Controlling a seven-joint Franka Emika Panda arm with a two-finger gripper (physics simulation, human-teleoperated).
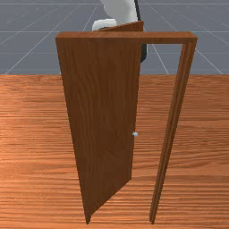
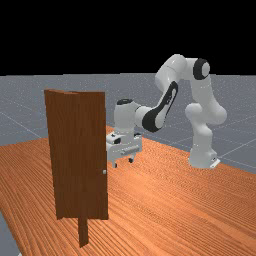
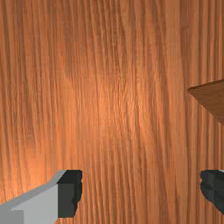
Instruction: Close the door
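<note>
In the far view my gripper (image 2: 123, 163) hangs above the table beside the door (image 2: 85, 150), on the arm's side. The wrist view has the gripper (image 3: 141, 192) open, its fingers wide apart with only table below. A dark wooden corner, apparently the door (image 3: 212, 99), lies off to one finger's side, apart from it. The front view has the door (image 1: 103, 112) standing ajar, swung back toward the arm from the frame's left post. A small pale knob (image 1: 135, 134) sits at its free edge. Part of the hand (image 1: 103, 23) rises behind the door's top.
The door frame (image 1: 125, 37) stands upright, with its right post (image 1: 170, 129) apart from the door's free edge and a gap between them. Orange-brown table (image 2: 165, 200) surrounds it. In the far view the arm's base (image 2: 202, 159) is at the right.
</note>
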